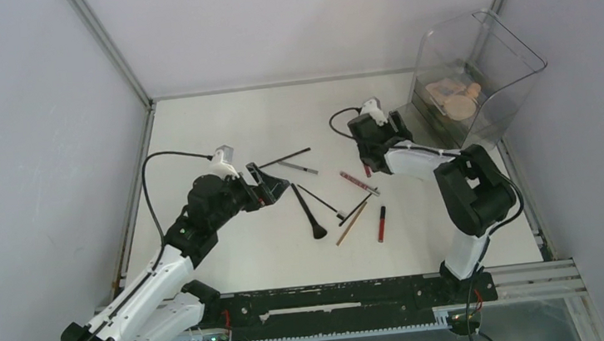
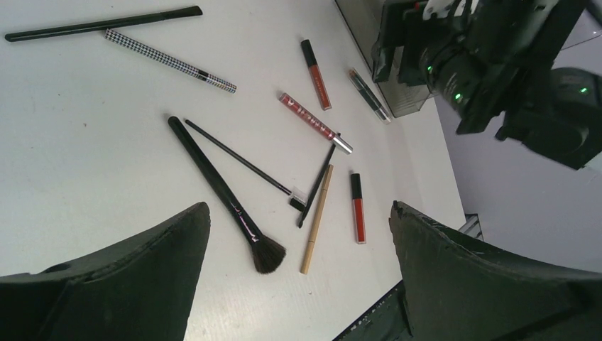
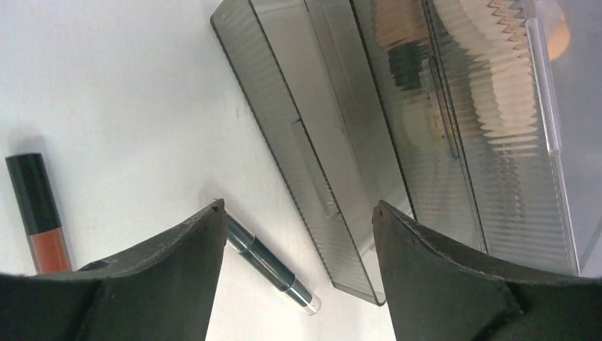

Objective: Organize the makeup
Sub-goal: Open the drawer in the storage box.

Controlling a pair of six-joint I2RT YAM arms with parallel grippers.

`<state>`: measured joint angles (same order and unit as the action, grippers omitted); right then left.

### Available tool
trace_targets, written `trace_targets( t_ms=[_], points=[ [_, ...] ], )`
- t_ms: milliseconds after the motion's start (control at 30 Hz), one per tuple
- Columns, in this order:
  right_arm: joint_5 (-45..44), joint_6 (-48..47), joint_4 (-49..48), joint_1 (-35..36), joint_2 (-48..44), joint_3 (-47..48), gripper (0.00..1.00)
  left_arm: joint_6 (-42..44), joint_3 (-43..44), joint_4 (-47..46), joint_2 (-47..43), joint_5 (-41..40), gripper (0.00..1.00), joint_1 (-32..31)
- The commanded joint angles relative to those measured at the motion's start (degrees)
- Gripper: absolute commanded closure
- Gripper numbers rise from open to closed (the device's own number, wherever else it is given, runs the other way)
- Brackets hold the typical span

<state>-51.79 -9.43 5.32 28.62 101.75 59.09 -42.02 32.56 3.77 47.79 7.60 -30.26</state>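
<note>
L jaws stood wide open w/ nothing btwn them, hovering over the white desk (image 1: 219, 120) left of the loose makeup. Spread mid-desk were:
- a fat black powder brush (image 2: 223, 192) w/ a thin black brush (image 2: 241, 160) fanning out beside it
- a tan pencil (image 2: 317, 227) and a red lip tube (image 2: 358, 206)
- a patterned red tube (image 2: 312, 119) w/ silver cap
- a houndstooth pencil (image 2: 170, 62) meeting a long black brush (image 2: 106, 25) at one end

R jaws also gaped open and empty, low by the smoky organizer (image 1: 512, 42) (beige compacts (image 1: 455, 99) showed inside). An orange-red gloss tube (image 3: 39, 213) and a dark green pencil (image 3: 270, 264) lay on the desk near the organizer's drawer front (image 3: 305, 149). The pencil was partly hidden behind one finger.
</note>
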Motion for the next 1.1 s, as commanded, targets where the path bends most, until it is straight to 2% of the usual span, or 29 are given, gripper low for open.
trace_targets(
  t_ms=[0,467,567,1067],
  points=[
    [10.5,6.4,10.5,-3.7,-1.1,3.2,0.18,0.0,-0.7,-1.2,0.0,-0.4,0.0,-0.1],
    [20.5,7.5,12.9,-10.0,2.4,4.8,0.18,0.1,-0.4,-1.6,1.7,-0.6,0.0,-0.1],
    [23.4,8.5,14.2,-9.4,2.4,4.8,0.2,0.1,-0.2,-1.7,1.9,-0.5,0.0,-0.1],
    [26.2,12.6,17.1,-4.1,-0.4,4.6,0.22,-1.0,-2.0,-1.2,-1.1,-1.0,0.0,-0.2]
  ],
)
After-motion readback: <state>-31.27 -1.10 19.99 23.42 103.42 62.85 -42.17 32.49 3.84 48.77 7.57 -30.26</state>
